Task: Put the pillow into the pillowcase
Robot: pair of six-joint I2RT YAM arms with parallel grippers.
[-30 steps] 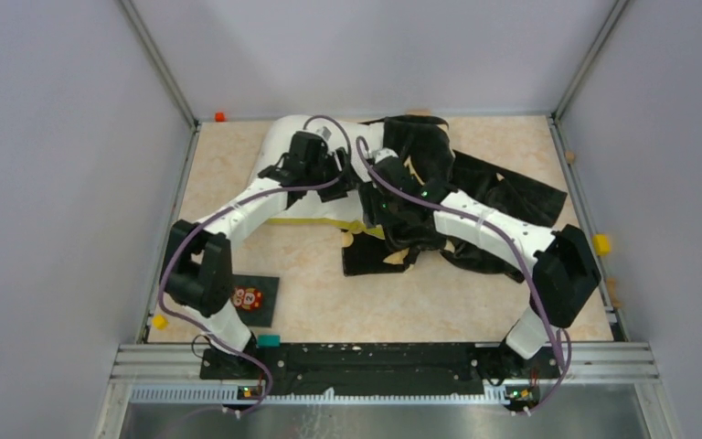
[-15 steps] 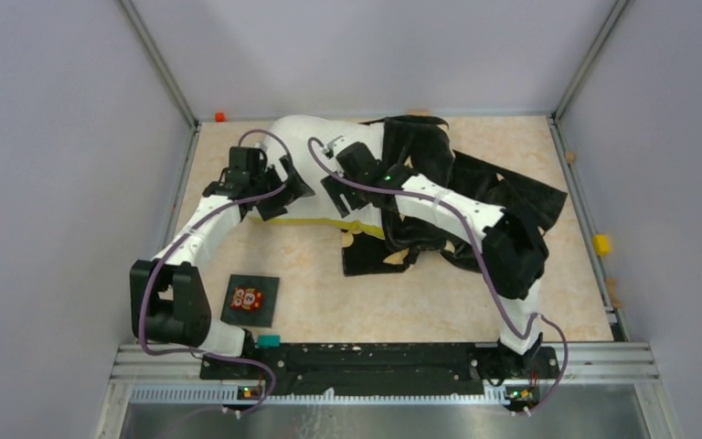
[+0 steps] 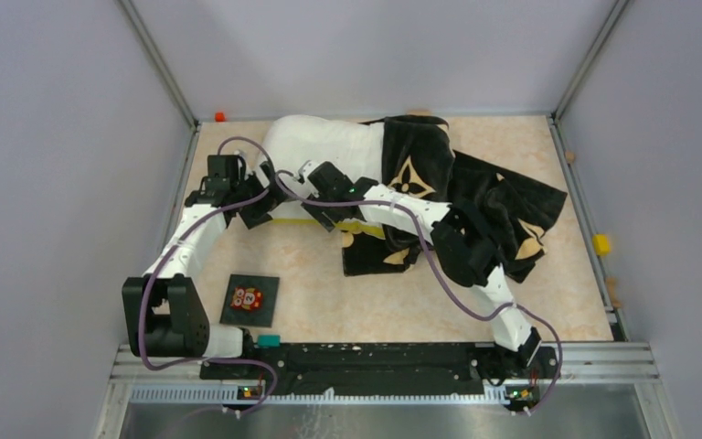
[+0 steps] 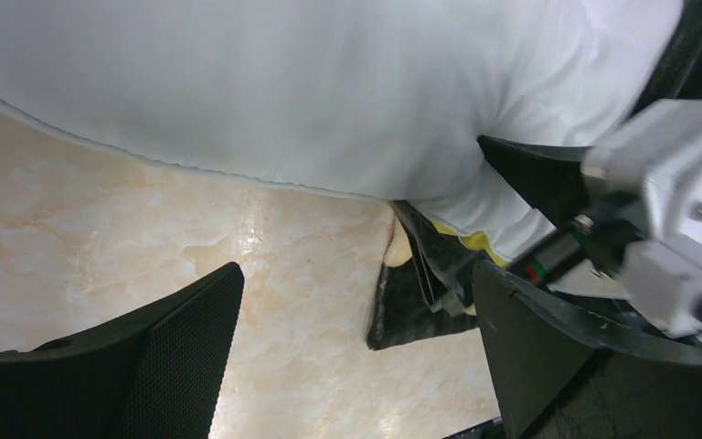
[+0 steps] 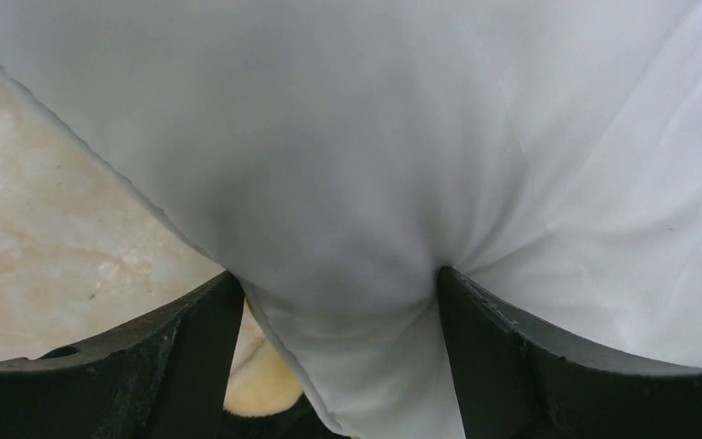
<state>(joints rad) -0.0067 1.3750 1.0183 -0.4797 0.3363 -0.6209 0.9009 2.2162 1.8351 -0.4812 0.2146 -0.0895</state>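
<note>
The white pillow (image 3: 322, 146) lies at the back of the table, its right end inside the black flower-printed pillowcase (image 3: 420, 174), which trails to the right. A yellow band (image 3: 297, 220) shows along the pillow's near edge. My right gripper (image 3: 322, 203) is at that near edge and, in the right wrist view (image 5: 338, 279), is closing on a fold of the pillow (image 5: 356, 183). My left gripper (image 3: 263, 199) is open and empty just left of it, over bare table (image 4: 356, 274), below the pillow (image 4: 311, 82). A pillowcase corner (image 4: 411, 306) lies ahead.
A dark owl card (image 3: 249, 298) lies near the left arm's base. Small blocks sit at the rim: orange (image 3: 219, 116) back left, yellow (image 3: 600, 244) right, yellow (image 3: 159, 321) and teal (image 3: 268, 340) in front. Grey walls enclose the table.
Both grippers have moved left, the right one also down to the pillow's near edge. The right arm has swung off the pillowcase, uncovering its flower print.
</note>
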